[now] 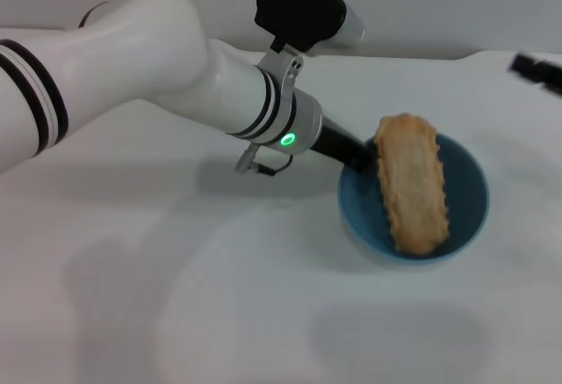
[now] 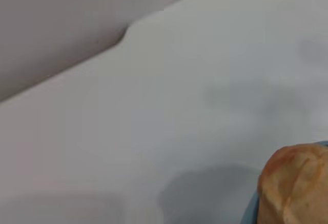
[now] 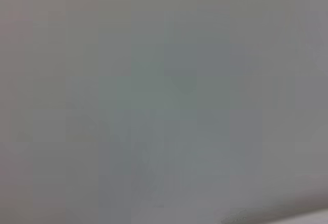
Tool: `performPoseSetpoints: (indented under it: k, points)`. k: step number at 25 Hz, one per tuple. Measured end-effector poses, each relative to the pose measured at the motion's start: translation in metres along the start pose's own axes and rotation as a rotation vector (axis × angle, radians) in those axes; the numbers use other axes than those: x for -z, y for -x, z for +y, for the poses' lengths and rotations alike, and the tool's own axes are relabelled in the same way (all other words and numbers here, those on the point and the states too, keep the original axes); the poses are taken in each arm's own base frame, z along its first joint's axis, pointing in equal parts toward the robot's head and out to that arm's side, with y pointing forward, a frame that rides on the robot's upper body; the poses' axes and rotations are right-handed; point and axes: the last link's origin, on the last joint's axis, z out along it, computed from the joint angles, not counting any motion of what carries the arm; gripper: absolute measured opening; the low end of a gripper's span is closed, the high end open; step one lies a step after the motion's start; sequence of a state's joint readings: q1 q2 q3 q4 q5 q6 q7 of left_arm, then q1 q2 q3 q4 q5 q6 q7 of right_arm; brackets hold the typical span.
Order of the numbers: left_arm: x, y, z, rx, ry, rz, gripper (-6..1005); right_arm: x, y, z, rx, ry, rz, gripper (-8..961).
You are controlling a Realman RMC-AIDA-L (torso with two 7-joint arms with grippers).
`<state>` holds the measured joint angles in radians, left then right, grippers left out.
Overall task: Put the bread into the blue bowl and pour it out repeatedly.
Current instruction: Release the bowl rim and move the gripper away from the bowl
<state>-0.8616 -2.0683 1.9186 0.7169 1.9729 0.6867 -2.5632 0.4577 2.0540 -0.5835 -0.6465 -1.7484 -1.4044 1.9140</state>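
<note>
Table (image 1: 176,314): white, plain, spreading under everything in the head view; same pale surface in the left wrist view (image 2: 154,106).
Blue bowl (image 1: 465,199): one only, glossy light blue, with the left gripper at its rim, right of centre in the head view; a sliver of its rim at the edge of the left wrist view (image 2: 248,211).
Bread (image 1: 411,182): one loaf only, plain golden-tan side up with scalloped edges, lying lengthwise across the bowl, far end propped up over the rim, near end lower inside; rounded end also seen in the left wrist view (image 2: 294,185).
Left gripper (image 1: 362,151): dark, reaching in from the left arm to the bowl's left rim, right beside the loaf's far end; fingertips hidden behind bread and rim.
Fingers: cannot tell how far open, nor whether clamped on the rim or merely touching it.
Left arm (image 1: 158,59): one in view, white with black bands, a green light on the wrist, a black camera block above it, slanting from upper left down to the bowl.
Right gripper (image 1: 536,69): a dark shape at the far right edge of the head view, well apart from the bowl; fingers not made out.
Right wrist view: only a flat grey blur.
</note>
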Motion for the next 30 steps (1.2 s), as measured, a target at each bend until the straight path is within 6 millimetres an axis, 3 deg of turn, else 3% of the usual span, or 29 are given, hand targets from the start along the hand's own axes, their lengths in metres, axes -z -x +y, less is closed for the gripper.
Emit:
performPoseSetpoints:
  k: [3,7,30]
  points:
    - [-0.005,0.007,0.005,-0.024,0.005,-0.027,-1,0.019,0.005,-0.007,-0.01,-0.037,-0.066,402]
    - [-0.014,0.014,0.018,-0.122,0.002,-0.069,3,0.027,0.003,-0.014,-0.033,-0.068,-0.093,406]
    - [-0.015,0.01,0.016,-0.137,-0.026,-0.027,130,0.025,-0.012,-0.025,-0.061,-0.124,-0.101,428]
